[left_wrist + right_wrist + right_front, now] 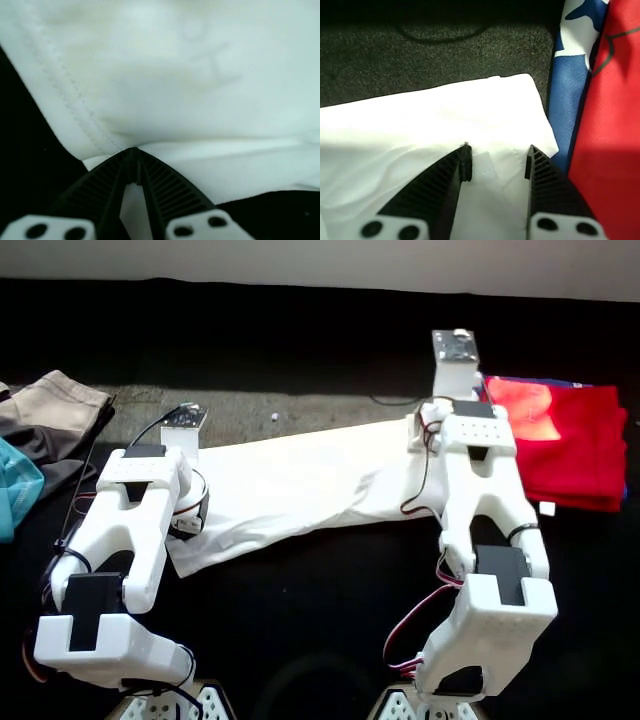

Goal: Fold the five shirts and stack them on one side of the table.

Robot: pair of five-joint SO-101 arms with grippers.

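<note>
A white shirt (pixel 300 485) lies across the middle of the black table as a long folded strip. My left gripper (pixel 133 152) is shut on the white shirt's (pixel 165 75) hemmed edge at its left end, the fingertips meeting on the fabric. At the strip's right end, my right gripper (pixel 497 162) stands open over the white shirt's (pixel 420 125) corner, one finger (pixel 462 165) on each side of a small fold. A folded red shirt (pixel 565 445) lies at the right, its red cloth (pixel 615 115) on top of a blue and white one (pixel 572 75).
A loose heap at the left edge holds a tan shirt (pixel 50 400), a dark one (pixel 55 455) and a teal one (pixel 15 490). A thin cable (pixel 440 32) lies on the grey mat (pixel 260 410) behind the white shirt.
</note>
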